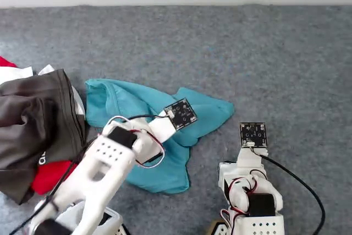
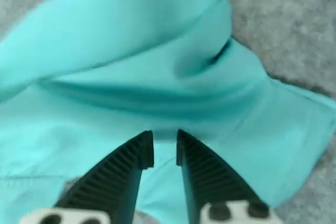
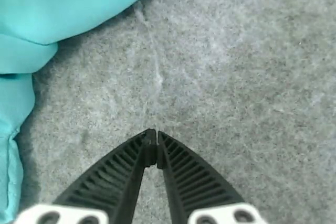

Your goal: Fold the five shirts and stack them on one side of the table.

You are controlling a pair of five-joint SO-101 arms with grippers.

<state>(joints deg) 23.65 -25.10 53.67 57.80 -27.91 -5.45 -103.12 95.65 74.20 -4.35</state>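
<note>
The grey surface (image 1: 264, 53) carries a crumpled teal shirt (image 1: 126, 103) near its middle. The left gripper (image 2: 164, 148), narrowly parted, hovers over its cloth; the right gripper (image 3: 156, 148), closed on nothing, hangs beside it. Best pinch a hem, not mid-fabric.

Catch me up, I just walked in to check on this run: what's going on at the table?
Two robot arms are working on laundry. The left gripper hangs slightly open right over a crumpled teal shirt, which lies unfolded in the middle of the table. The right gripper is shut over bare table beside that shirt, holding nothing. At one side, a dark shirt and a red shirt lie in a loose heap.
</note>
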